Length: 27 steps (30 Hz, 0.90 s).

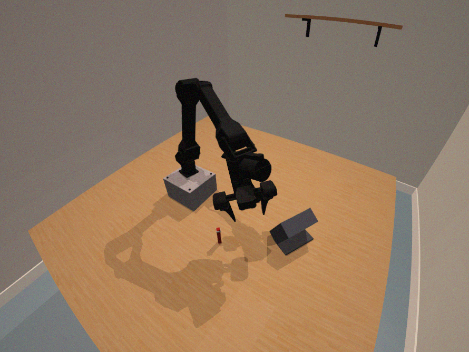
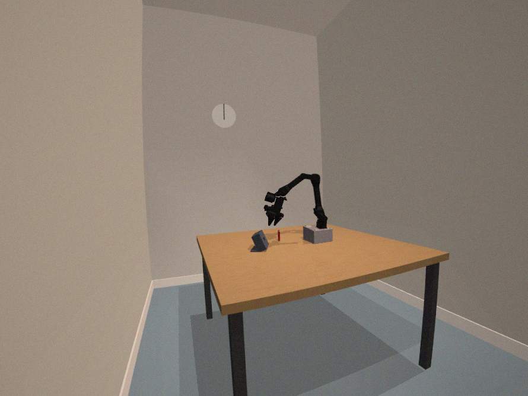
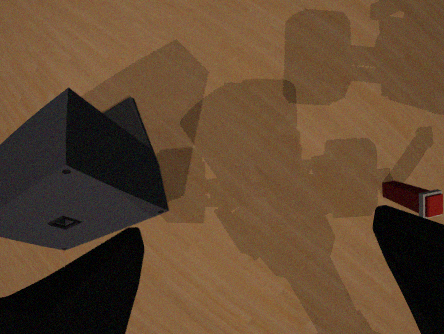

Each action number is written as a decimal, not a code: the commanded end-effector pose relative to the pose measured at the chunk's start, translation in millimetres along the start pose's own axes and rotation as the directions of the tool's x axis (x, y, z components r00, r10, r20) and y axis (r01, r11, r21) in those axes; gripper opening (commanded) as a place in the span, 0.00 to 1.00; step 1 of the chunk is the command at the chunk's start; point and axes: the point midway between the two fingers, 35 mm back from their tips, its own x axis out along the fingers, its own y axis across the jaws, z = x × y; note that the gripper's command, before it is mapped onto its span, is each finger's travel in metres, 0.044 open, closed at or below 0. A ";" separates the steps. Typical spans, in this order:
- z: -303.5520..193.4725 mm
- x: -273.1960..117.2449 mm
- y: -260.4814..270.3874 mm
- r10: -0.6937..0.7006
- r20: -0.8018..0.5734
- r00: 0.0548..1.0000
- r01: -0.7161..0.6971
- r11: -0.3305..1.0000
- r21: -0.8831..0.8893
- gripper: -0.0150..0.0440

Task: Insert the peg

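From the top view, my gripper (image 1: 249, 217) (image 2: 273, 224) (image 3: 262, 231) hangs above the table (image 1: 325, 303) (image 2: 341, 264) (image 3: 240, 305), fingers pointing down and spread wide, with nothing between them. Taking the sloped panel (image 1: 291, 227) (image 2: 259, 240) (image 3: 85, 190) as my landmark, the red peg (image 1: 218, 236) (image 2: 279, 235) (image 3: 407, 195) stands on the table well apart from it, on the robot-base side. The peg's long axis is vertical, its bright red end up.

In the exterior view, the peg is upright to the right of the panel, and my fingers are above the two, touching neither. The grey base block (image 1: 193, 201) (image 2: 317, 235) is farther right of the panel, beyond the peg.

In my wrist view, the panel is at the left, its square hole (image 3: 64, 222) unfilled; across from it, at the right edge, the peg shows its square top, flat sides running away from me toward the table.
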 end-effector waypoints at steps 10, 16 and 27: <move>0.7 10.9 -60.6 -0.116 -0.159 0.980 0.108 0.992 -0.060 1.00; -1.8 12.2 -87.2 -0.151 -0.239 0.959 0.134 0.987 -0.087 1.00; -4.7 16.2 -101.2 -0.165 -0.286 0.944 0.141 0.985 -0.101 1.00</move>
